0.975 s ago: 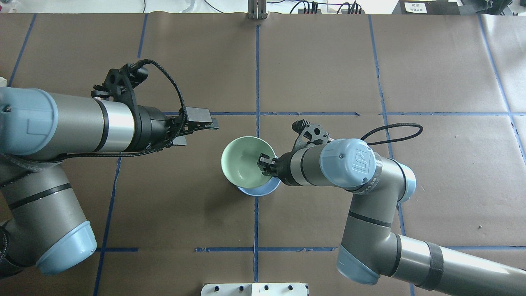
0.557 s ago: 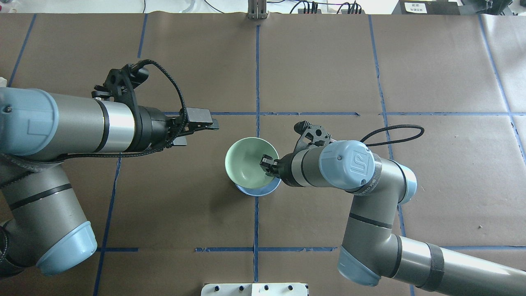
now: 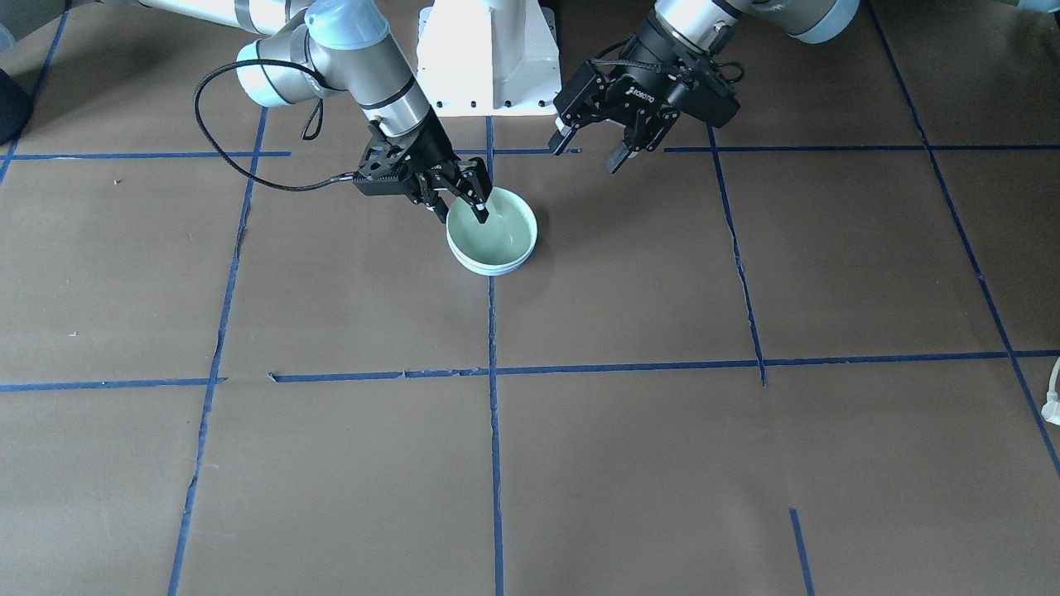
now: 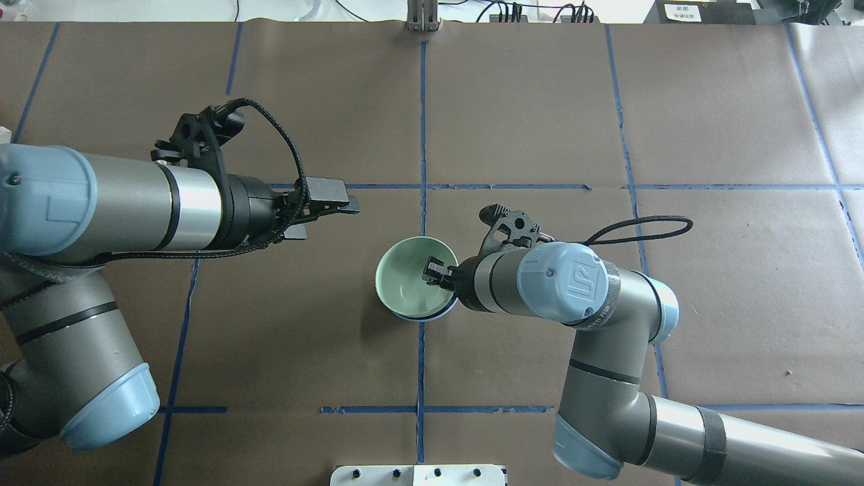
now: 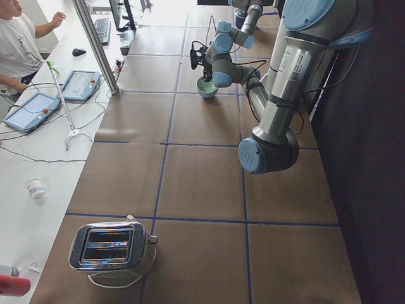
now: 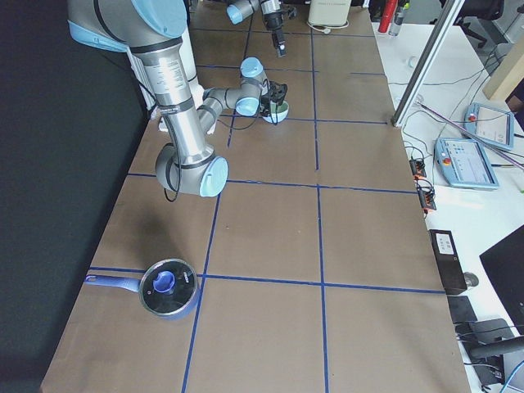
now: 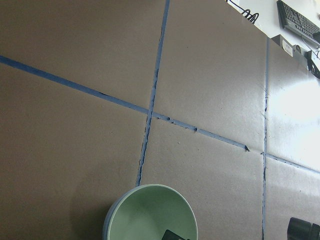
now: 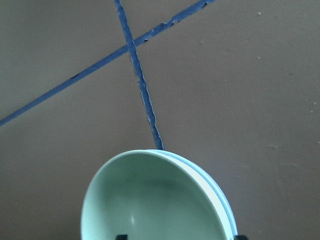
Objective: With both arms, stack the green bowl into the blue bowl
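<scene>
Overhead exterior shows my right gripper (image 4: 433,273) opening at the rim of the green bowl (image 4: 403,283). One finger is inside the bowl and the other outside its wall, on the side nearest my wrist. The exterior front-facing view shows the fingers spread apart across that rim.

The green bowl sits low and close to level inside the blue bowl (image 4: 422,317). Of the blue bowl, only a thin crescent of rim shows around the green one's edge. In the right wrist view the two rims run almost together, with the blue rim (image 8: 222,197) peeking out beside the green bowl (image 8: 150,200). The pair stands on the brown table (image 4: 709,121), right on a blue tape line (image 4: 423,121).

I judge the stacking itself all but done, since the green bowl looks seated. What is left is to finish letting go of the rim and draw my fingers up and away without dragging or tipping the pair. I cannot tell whether the green bowl's weight already rests fully on the blue one.

My right arm (image 4: 567,283) comes in from the near right corner. Its elbow is bent, and the wrist lies nearly flat and points toward the table's middle, with the gripper dipping over the rim.

My left gripper (image 4: 329,216) hangs above the table with its fingers spread and nothing between them. It is well apart from the bowls. My left arm (image 4: 121,202) reaches in level from the left side, pointing toward the centre.
</scene>
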Motion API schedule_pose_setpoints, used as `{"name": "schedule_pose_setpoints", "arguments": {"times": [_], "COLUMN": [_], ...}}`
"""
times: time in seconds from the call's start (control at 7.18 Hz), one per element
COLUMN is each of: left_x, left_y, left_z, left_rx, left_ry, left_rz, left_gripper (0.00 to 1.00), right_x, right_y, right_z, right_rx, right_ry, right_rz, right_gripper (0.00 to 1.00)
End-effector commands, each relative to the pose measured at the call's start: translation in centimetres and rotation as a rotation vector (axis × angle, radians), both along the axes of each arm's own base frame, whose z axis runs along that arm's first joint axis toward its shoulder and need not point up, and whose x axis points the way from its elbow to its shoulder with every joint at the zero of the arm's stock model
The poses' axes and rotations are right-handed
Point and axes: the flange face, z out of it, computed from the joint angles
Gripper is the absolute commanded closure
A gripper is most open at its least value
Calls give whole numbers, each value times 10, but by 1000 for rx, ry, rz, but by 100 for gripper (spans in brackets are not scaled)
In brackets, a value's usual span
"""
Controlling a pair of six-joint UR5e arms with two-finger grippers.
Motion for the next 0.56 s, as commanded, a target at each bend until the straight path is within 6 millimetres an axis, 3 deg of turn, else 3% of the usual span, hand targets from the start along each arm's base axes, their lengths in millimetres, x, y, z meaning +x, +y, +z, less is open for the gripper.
{"name": "schedule_pose_setpoints", "arguments": {"times": [0.0,0.14,0.42], "left_x": [0,-1,-13], "left_y": [-1,-1,-9], "left_z": [0,0,26], "left_rx": [1,3,9], "left_ry": [-1,-1,-57], "left_rz": [-1,-2,24], "left_gripper": [0,0,0], "right_x": [68,116,230], "right_y": [3,-11,-50], "right_z": [11,48,139], "right_rx": [-23,-71,22], "right_ry": [11,45,190], "right_rz": [7,13,-118], "right_gripper": [0,0,0]}}
